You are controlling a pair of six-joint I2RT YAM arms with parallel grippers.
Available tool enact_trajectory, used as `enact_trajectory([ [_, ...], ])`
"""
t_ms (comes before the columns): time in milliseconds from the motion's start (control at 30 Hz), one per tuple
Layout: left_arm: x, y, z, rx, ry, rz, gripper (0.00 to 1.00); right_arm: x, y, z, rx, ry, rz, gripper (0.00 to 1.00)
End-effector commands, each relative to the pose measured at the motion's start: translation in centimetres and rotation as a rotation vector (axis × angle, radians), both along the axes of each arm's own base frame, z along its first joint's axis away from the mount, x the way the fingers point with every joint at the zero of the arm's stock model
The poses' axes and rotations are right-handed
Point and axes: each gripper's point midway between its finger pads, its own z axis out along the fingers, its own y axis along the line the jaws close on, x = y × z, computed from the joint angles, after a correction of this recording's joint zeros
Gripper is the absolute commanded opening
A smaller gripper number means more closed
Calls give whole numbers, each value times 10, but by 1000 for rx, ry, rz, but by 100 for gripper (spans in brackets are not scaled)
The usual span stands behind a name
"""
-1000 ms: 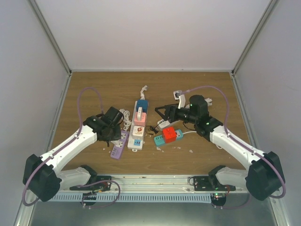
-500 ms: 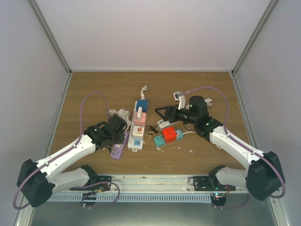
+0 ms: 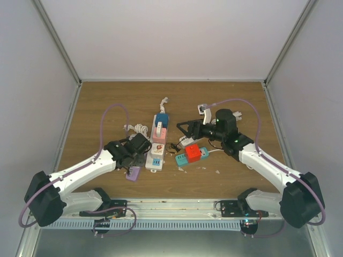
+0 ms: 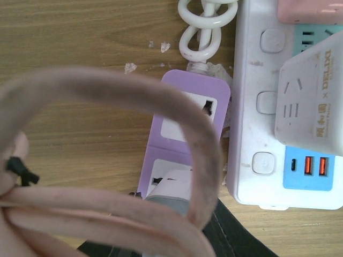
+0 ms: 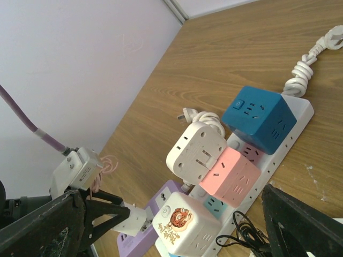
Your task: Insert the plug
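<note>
Plug (image 4: 170, 188) is at a socket of the purple strip (image 4: 185, 115), clamped in the left gripper (image 3: 131, 163); whether it is seated I cannot tell; right gripper (image 3: 181, 130) hangs wide open beside the white strip (image 4: 252, 128).

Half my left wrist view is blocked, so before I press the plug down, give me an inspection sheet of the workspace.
Surface: wooden table, dotted with white crumbs.
Job's things: white plug at the near-end socket of the purple power strip; cannot tell whether it is seated.
Clutter: white power strip carrying a blue cube adapter and others; teal strip with a red adapter.
Grippers: left gripper shut on the white plug; right gripper open, holding nothing.
Cables: pink cable loop crosses the left wrist view; coiled white cord beside the white power strip.
Surroundings: white enclosure walls; metal frame rails and a grille along the front edge.
</note>
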Motion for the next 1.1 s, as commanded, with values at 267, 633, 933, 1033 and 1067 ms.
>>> enact_trajectory([
  [267, 6, -8, -13, 39, -67, -23, 0, 2, -4, -1, -2, -10, -14, 91],
  [633, -13, -10, -21, 25, -33, -19, 0, 3, -4, -3, -4, -8, -13, 91],
  [933, -28, -3, -25, 222, -66, 31, 0, 3, -4, -4, -10, -5, -12, 91],
  [1033, -30, 7, -23, 321, -62, 86, 0, 3, -3, -5, -9, -2, -12, 91],
  [1067, -30, 6, -22, 334, -61, 85, 0, 3, -3, -4, -8, -1, -11, 91],
])
